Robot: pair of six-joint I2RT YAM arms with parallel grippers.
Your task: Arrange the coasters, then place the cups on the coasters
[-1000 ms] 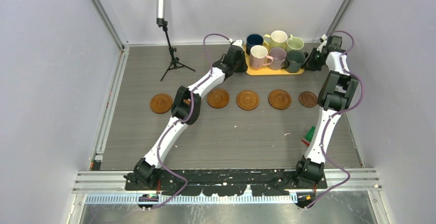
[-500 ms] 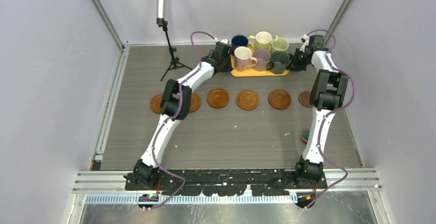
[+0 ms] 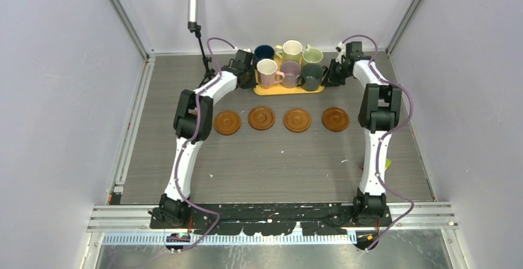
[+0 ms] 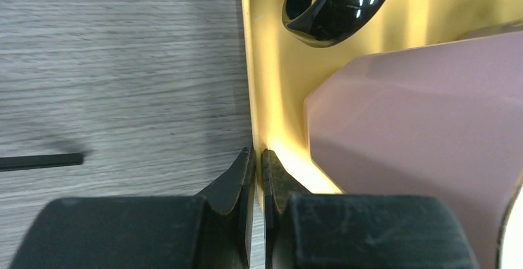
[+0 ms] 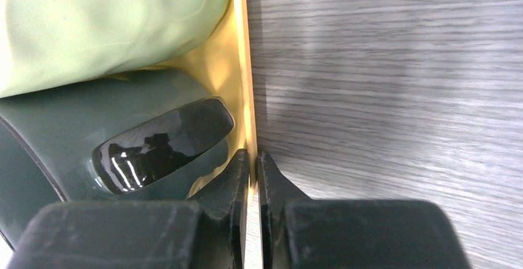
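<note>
Several round brown coasters lie in a row across the table, the leftmost visible one [image 3: 227,122] by my left arm and the rightmost visible one [image 3: 335,119] by my right arm. Behind them a yellow-orange tray [image 3: 288,90] carries the cups: navy [image 3: 265,52], pale yellow [image 3: 292,49], light green [image 3: 312,55], pink [image 3: 267,71], mauve [image 3: 290,73], dark green [image 3: 311,75]. My left gripper [image 4: 258,155] is shut on the tray's left rim [image 4: 248,65], beside the pink cup [image 4: 419,127]. My right gripper [image 5: 253,157] is shut on the right rim [image 5: 242,65], next to the dark green cup's handle [image 5: 160,145].
A black tripod stand [image 3: 205,59] rises at the back left, close to my left arm. A small coloured block [image 3: 387,165] peeks out beside my right arm's lower link. Grey walls close in on the left, right and back.
Both arms have shifted the tray with its cups to the left along the back of the table. The outermost coasters at each end are now hidden behind the arms.
</note>
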